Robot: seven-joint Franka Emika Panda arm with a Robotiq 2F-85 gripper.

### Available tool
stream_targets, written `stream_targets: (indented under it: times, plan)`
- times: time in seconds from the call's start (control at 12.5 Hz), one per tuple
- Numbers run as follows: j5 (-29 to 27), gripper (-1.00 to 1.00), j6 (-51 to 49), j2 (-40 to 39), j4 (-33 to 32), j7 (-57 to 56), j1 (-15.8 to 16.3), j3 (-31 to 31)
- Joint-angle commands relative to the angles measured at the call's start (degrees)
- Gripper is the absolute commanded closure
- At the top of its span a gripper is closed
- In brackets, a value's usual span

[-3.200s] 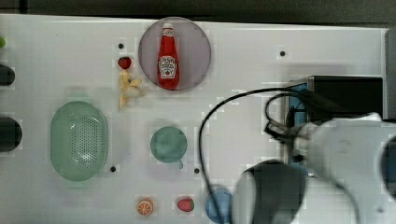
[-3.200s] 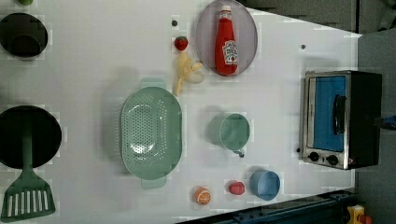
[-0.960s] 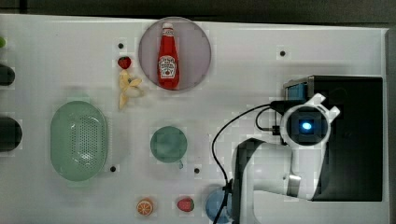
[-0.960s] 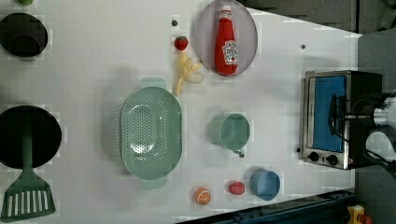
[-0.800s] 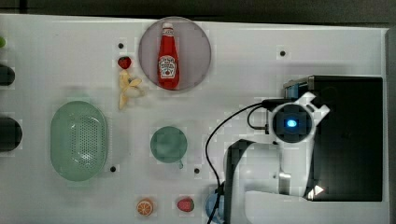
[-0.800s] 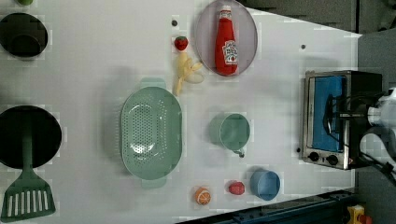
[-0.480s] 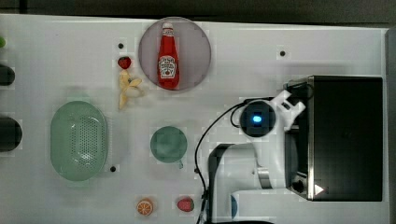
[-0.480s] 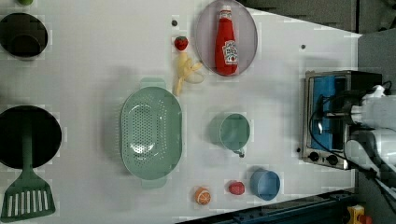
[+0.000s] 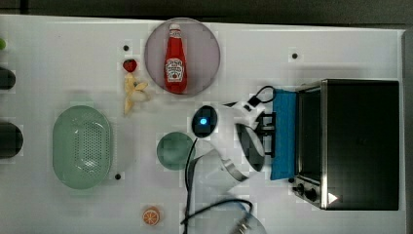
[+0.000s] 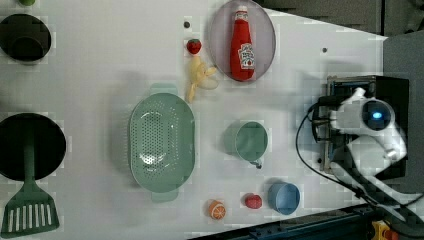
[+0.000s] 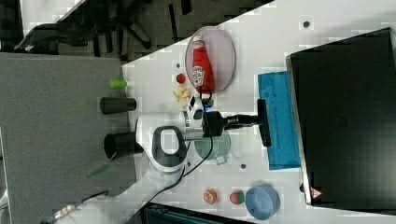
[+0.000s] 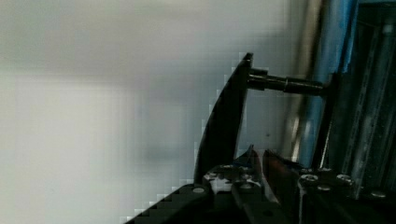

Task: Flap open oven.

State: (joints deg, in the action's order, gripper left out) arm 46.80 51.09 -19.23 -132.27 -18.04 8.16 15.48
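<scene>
Presently, the oven (image 9: 358, 144) is seen at the top view's right end of the table (image 9: 73, 58), its blue glass door (image 9: 284, 134) swung partly down. The gripper (image 11: 256, 120) is clamped on the bar handle (image 11: 264, 122). The opening step is judged to be under way; further outward and downward pulling is called for until the door lies flat.
</scene>
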Motion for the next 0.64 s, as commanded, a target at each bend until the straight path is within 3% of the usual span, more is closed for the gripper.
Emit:
stream_targets:
  times: [0.08, 0.4, 0.64]
  plan:
    - [2.8, 0.65, -1.6, -4.8, 0.9, 15.1, 3.1, -1.1]
    - [2.9, 0.65, -1.4, -10.5, 3.7, 17.2, 5.3, -1.4]
    - [2.3, 0.65, 0.5, -9.4, 5.8, 18.4, 5.3, -1.4]
